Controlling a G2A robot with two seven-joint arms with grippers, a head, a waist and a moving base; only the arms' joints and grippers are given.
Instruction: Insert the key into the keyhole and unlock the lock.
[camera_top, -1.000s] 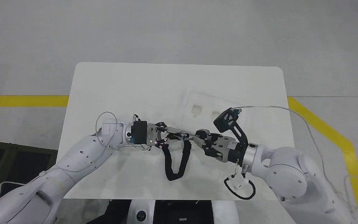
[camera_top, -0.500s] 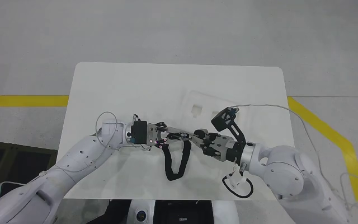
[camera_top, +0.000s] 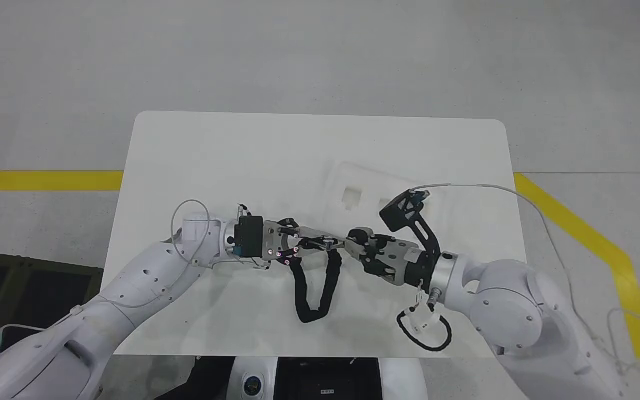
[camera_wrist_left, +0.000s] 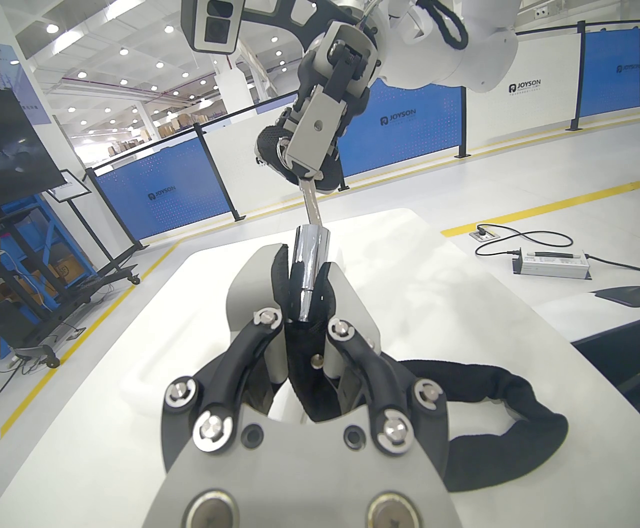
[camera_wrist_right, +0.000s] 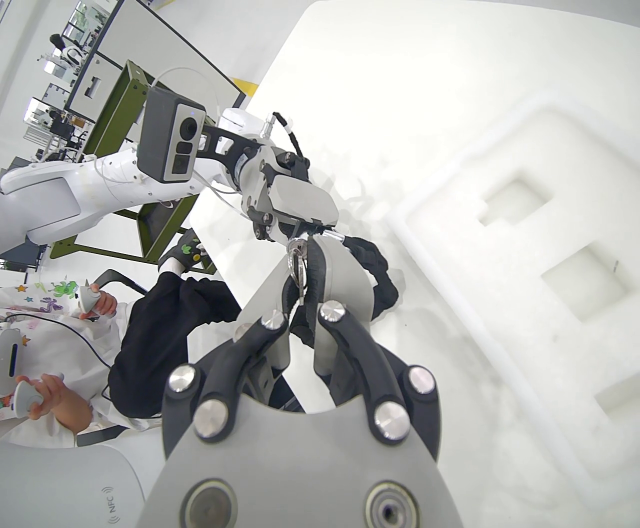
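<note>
Left jaws are clamped on the lock (camera_wrist_left: 309, 262) by its chrome barrel. The right jaws pinch the head of the key (camera_wrist_left: 312, 202), blade tip at the barrel's end, pointing in from 3 o'clock over the desk (camera_top: 200, 160). Both look light, rigid and slick, so hold them square. The lock's black cloth-covered loop (camera_wrist_left: 500, 387) hangs limp toward 6 o'clock.

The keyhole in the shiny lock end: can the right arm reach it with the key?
Probably yes. The right tool holds the key with its tip at the end of the lock, which the left tool holds; nothing lies between.
</note>
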